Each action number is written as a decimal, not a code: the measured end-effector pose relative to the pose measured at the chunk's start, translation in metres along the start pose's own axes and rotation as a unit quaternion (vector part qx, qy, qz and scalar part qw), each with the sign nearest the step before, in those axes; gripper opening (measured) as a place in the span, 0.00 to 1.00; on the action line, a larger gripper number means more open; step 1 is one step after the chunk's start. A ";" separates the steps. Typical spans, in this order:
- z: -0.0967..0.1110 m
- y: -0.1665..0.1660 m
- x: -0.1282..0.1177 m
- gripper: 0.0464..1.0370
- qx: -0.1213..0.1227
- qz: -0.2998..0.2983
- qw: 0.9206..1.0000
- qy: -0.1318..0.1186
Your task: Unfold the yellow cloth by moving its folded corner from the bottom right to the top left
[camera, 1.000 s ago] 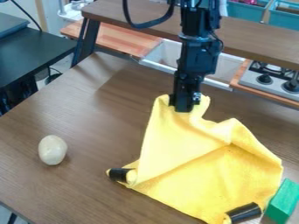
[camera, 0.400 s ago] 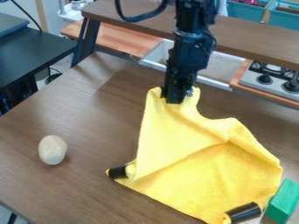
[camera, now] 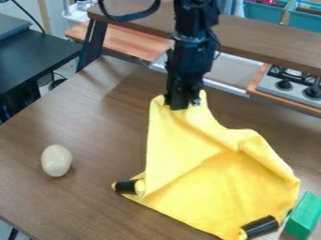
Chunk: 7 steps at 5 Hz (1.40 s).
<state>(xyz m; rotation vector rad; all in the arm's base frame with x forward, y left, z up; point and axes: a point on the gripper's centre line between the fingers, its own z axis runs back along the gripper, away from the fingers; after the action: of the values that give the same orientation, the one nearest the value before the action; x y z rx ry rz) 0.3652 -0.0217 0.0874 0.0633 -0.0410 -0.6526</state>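
Yellow cloth [camera: 219,187] is pinched at its top edge in my hand [camera: 179,106], and the rest spreads below my hand over the tabletop [camera: 106,131]. It might slip out if my pinch is too small. A hard tug sideways could bump the green block [camera: 304,215], because they sit so close.

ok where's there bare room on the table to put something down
Bare table lies between the egg and the cloth, and above the egg in the picture. A smaller patch lies between cloth and stove. It's crowded lower right: cloth, black cylinder and green block.
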 end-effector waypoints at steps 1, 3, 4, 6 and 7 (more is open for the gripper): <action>0.001 0.009 -0.006 0.03 0.004 0.007 1.000 0.005; -0.009 0.039 -0.004 0.03 -0.011 -0.002 1.000 0.003; -0.015 0.055 -0.004 0.03 -0.016 -0.015 1.000 0.007; -0.025 0.074 -0.001 0.03 -0.007 -0.073 0.997 0.029; -0.035 0.081 0.000 0.05 -0.005 -0.098 0.995 0.033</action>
<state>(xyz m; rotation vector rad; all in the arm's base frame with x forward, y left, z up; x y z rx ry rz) 0.4160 0.0445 0.0579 0.0802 0.0315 -0.8458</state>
